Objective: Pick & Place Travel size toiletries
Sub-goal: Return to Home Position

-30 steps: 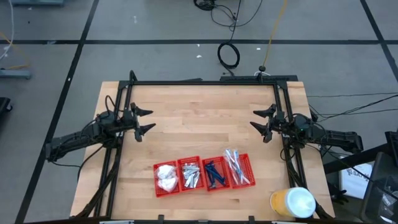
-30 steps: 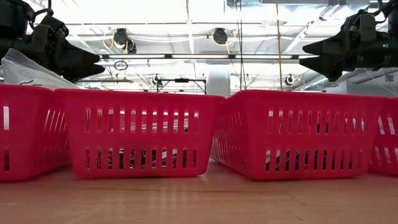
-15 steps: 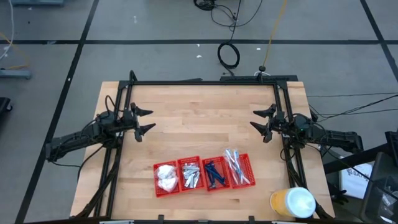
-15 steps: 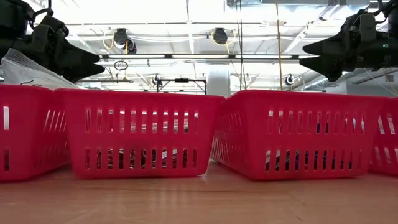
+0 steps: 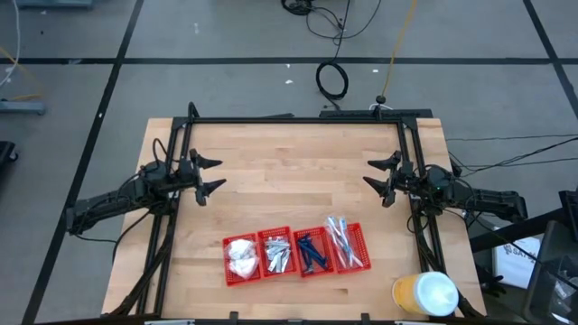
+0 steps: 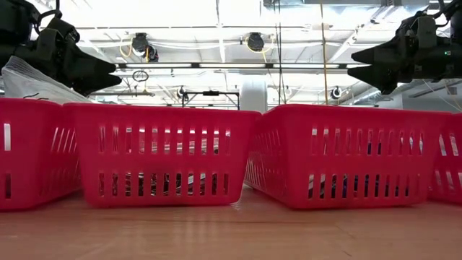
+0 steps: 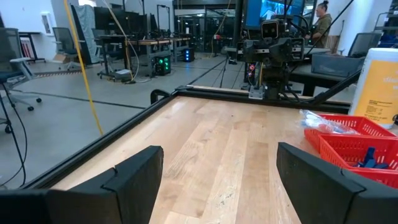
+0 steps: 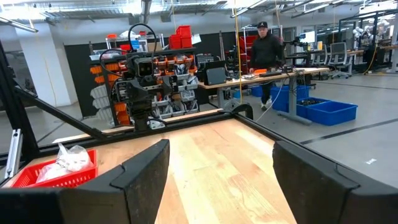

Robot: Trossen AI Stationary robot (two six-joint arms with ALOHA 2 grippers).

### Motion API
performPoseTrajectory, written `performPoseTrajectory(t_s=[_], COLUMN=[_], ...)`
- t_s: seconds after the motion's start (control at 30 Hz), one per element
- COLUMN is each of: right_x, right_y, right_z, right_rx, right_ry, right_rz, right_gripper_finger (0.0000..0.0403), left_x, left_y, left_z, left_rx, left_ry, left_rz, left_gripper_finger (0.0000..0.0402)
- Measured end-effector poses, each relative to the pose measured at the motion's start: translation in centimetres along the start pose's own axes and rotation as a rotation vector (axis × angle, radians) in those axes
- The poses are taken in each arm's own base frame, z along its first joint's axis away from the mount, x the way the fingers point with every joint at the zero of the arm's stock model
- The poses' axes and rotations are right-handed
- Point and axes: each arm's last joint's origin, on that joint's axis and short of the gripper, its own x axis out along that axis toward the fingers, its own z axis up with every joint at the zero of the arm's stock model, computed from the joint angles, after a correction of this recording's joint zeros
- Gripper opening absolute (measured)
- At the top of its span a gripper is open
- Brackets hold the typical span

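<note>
Four red mesh baskets stand in a row near the table's near edge. From left to right they hold white soft packets (image 5: 240,256), silvery foil sachets (image 5: 276,255), dark blue sticks (image 5: 312,251) and pale clear-wrapped sticks (image 5: 344,240). My left gripper (image 5: 210,174) hovers open above the table's left side, well behind the baskets. My right gripper (image 5: 376,171) hovers open above the right side, facing the left one. Both hold nothing.
A yellow bottle with a white cap (image 5: 423,294) stands at the table's near right corner. A black frame rail (image 5: 298,119) runs along the far edge and both sides. Bare wood (image 5: 293,176) lies between the grippers. A person (image 8: 266,50) stands in the room beyond.
</note>
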Motion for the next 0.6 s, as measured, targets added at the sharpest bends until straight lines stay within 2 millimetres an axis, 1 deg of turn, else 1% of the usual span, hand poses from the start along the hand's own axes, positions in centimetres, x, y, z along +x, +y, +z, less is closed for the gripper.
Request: performPoseTrajectory(t_s=[0.6], right_x=[0.00], right_y=[0.00], right_z=[0.00], right_rx=[0.000], right_ry=[0.000], right_rz=[0.000], right_gripper_finger=[0.0272], left_x=[0.00], left_y=[0.00], left_z=[0.00], left_rx=[0.000], left_ry=[0.000], left_rz=[0.000], left_gripper_finger=[0.0308])
